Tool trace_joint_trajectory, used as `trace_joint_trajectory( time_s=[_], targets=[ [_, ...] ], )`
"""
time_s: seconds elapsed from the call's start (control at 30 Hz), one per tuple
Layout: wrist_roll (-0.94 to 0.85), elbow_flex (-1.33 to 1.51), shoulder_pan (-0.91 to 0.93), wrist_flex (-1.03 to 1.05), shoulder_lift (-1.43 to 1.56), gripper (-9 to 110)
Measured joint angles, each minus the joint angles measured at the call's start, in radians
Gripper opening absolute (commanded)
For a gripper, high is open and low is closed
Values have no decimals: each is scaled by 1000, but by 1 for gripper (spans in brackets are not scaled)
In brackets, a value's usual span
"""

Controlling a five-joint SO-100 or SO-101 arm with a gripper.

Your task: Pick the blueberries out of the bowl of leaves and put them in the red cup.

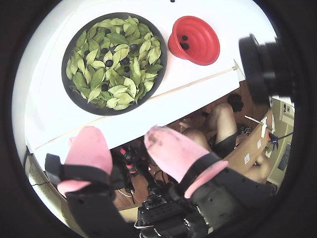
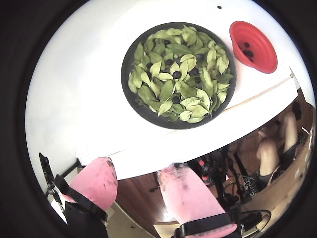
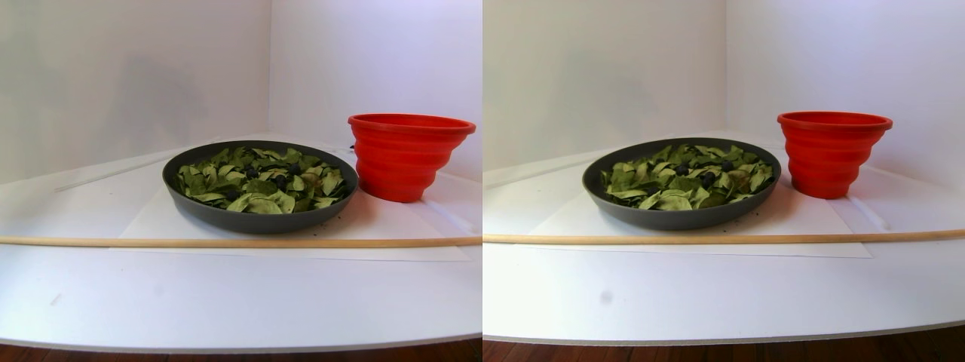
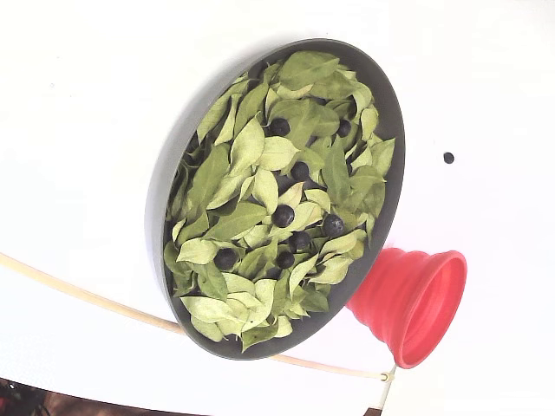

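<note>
The dark grey bowl (image 1: pixel 106 111) (image 2: pixel 163 124) (image 3: pixel 249 219) (image 4: pixel 395 173) sits on the white table, full of green leaves (image 1: pixel 119 89) (image 2: pixel 190 101) (image 3: pixel 256 202) (image 4: pixel 234 221). Several blueberries (image 1: pixel 109 63) (image 2: pixel 177 75) (image 3: pixel 707 179) (image 4: pixel 283 215) lie among them. The red cup (image 1: pixel 198 42) (image 2: pixel 257 49) (image 3: pixel 399 162) (image 4: pixel 408 299) stands beside the bowl, with dark berries (image 1: pixel 184 45) (image 2: pixel 247 52) inside. My gripper (image 1: pixel 121 134) (image 2: pixel 137 166) is open and empty. Its pink fingers hang off the table's near edge, well short of the bowl. The stereo pair and fixed views do not show it.
A thin wooden stick (image 3: pixel 226 242) (image 4: pixel 87 299) (image 1: pixel 198 82) lies across the table in front of the bowl. A black camera body (image 1: pixel 262 64) juts in at the right. A seated person's legs (image 1: pixel 223 124) and cables are below the table edge. White walls close the back.
</note>
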Motion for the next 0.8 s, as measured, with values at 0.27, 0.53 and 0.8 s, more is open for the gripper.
trace_joint_trajectory(
  time_s=[0.27,0.53,0.8],
  targets=[
    [-75,34,6,-104,-72,17],
    [-146,101,37,-230,-133,17],
    [-202,132,55,-299,-193,16]
  ],
)
